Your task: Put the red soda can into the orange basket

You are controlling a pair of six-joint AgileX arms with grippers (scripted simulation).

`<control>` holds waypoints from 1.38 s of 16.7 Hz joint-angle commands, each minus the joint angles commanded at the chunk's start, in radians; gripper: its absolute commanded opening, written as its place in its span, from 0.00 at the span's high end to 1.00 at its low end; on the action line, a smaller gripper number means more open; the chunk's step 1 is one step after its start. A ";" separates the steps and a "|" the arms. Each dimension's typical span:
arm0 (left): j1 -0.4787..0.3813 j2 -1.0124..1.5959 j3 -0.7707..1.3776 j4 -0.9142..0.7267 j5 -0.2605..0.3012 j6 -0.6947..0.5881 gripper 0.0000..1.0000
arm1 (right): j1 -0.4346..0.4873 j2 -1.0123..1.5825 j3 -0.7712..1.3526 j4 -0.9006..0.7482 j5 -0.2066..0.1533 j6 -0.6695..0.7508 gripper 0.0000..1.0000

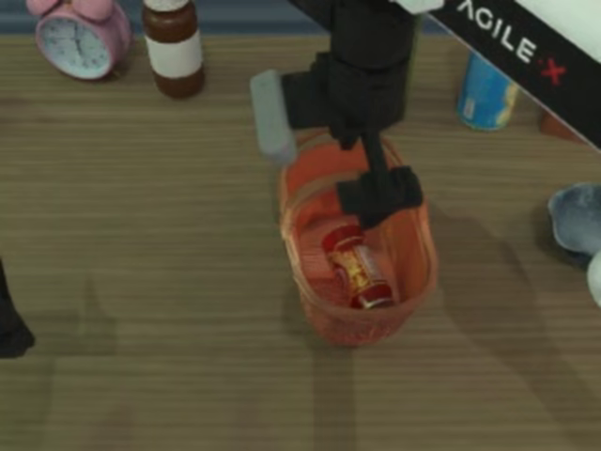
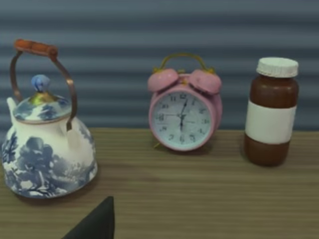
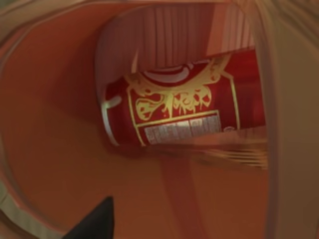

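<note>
Hovering low over the orange basket [image 1: 315, 299] with the right end effector [image 1: 380, 199], carrying nothing; whether apart or together, cannot tell from any view. Looking straight down past it at the red soda can [image 1: 359, 268], lying on its side on the basket floor, silver top toward the near rim, label facing up, resting free and clear of the end effector above it. Filling the right wrist view with the same can [image 3: 174, 112] against the basket's orange wall [image 3: 50, 124], well inside the rim.

Judging the placing step as done: can inside, basket upright near the middle of the bench [image 1: 141, 282]. Judging the step in hand as the withdrawal. Calling next for a straight lift, rising clear of the arched handle [image 1: 324, 193] before swinging back to the right side, avoiding any snag that could tip the basket or roll the can.

Keeping the left arm [image 1: 9, 324] parked at the bench's left edge, taking no part. Standing farther back along the far edge, well apart from the basket: pink alarm clock [image 1: 80, 38], brown jar [image 1: 174, 47], blue tube [image 1: 486, 94]; none needing attention.
</note>
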 joint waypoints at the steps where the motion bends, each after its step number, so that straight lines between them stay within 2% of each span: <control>1: 0.000 0.000 0.000 0.000 0.000 0.000 0.00 | 0.002 -0.004 -0.014 0.010 0.000 -0.002 0.00; 6: 0.000 0.000 0.000 0.000 0.000 0.000 0.00 | 0.005 -0.041 -0.145 0.103 0.000 0.000 0.00; 10: 0.000 0.000 0.000 0.000 0.000 0.000 0.00 | 0.005 -0.044 -0.158 0.113 0.000 0.000 0.00; 23: 0.000 0.000 0.000 0.000 0.000 0.000 0.00 | 0.005 -0.044 -0.158 0.113 0.000 0.000 0.98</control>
